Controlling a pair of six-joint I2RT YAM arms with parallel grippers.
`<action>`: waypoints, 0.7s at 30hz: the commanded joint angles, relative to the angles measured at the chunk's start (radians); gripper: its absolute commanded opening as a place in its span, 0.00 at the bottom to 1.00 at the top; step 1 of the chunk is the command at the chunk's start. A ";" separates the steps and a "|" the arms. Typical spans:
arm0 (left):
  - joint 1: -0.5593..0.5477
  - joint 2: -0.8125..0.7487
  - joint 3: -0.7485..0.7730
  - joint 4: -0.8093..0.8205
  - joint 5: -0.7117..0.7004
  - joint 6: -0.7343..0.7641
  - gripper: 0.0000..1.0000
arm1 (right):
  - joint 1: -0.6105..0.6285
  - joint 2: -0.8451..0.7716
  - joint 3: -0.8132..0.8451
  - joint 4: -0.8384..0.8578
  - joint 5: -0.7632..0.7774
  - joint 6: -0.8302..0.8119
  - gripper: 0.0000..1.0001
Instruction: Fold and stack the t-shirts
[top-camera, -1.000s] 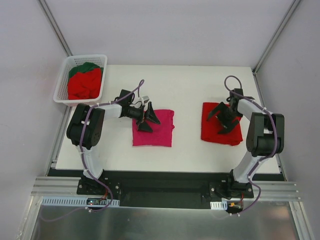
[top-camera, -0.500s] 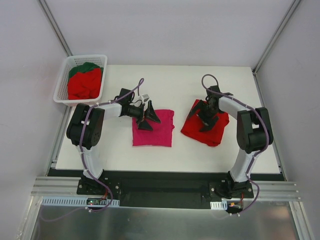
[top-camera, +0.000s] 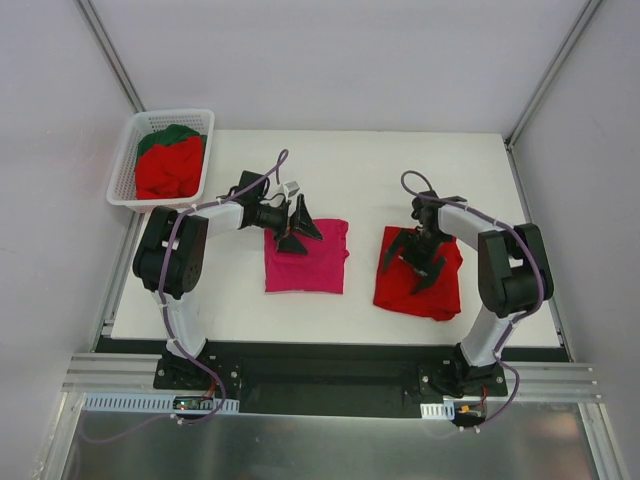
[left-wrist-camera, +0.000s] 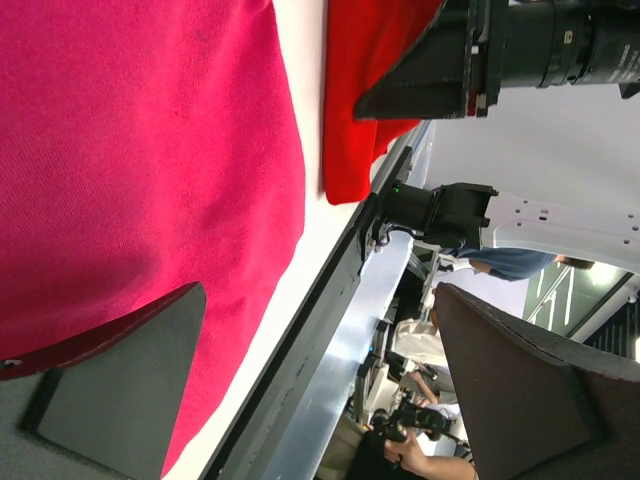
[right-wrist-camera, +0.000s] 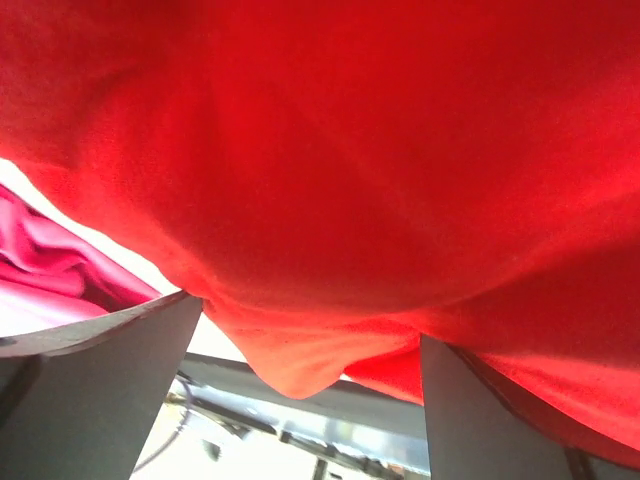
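1. A robotics lab test cell: a white surface (top-camera: 380, 170) boxed in by plain white panels (top-camera: 330, 60) on metal posts (top-camera: 112, 55).
2. An aluminium rail (top-camera: 100, 375) along the near edge carries the cabled left arm (top-camera: 170, 255) and right arm (top-camera: 512, 265).
3. The left wrist view shows a person (left-wrist-camera: 505, 263) and cluttered gear beyond the cell.

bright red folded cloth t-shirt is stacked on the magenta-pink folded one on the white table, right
Not stacked. The bright red folded cloth t-shirt lies on the white table beside the magenta-pink folded cloth t-shirt, bare table between them, as the top external view shows.
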 joint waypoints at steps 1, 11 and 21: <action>0.013 0.000 0.036 0.000 0.025 0.035 0.99 | 0.036 -0.067 0.029 -0.118 0.049 -0.055 0.96; 0.013 -0.005 0.062 0.000 0.045 0.024 0.99 | 0.103 0.047 0.398 -0.313 0.088 -0.222 0.96; 0.025 -0.035 0.033 0.000 0.039 0.021 0.99 | 0.084 0.074 0.423 -0.394 0.263 -0.304 0.96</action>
